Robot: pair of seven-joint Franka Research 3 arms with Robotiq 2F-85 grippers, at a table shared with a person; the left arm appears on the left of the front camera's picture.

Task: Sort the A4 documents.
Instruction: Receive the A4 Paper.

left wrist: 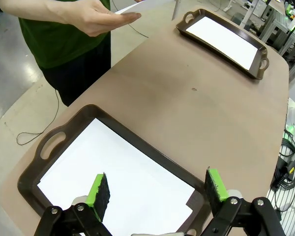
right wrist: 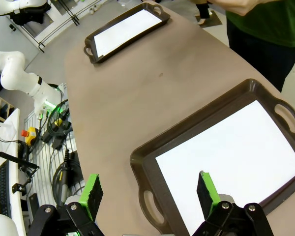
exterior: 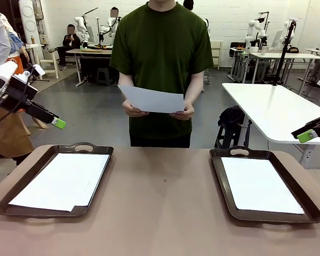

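Across brown counter [exterior: 160, 213], person's hands [exterior: 134, 111] offering thin white sheet [exterior: 152, 100]; both tools, left [exterior: 57, 123] and right [exterior: 306, 136], spread and empty; next: take it, then pick a dark brown tray [exterior: 21, 205].

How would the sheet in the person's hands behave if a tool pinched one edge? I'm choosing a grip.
The sheet is probably floppy: it looks very thin and the person supports it with both hands. It likely weighs almost nothing, so a light pinch should hold it. Its smooth surface might slip between pads, and a hard squeeze could crease it.
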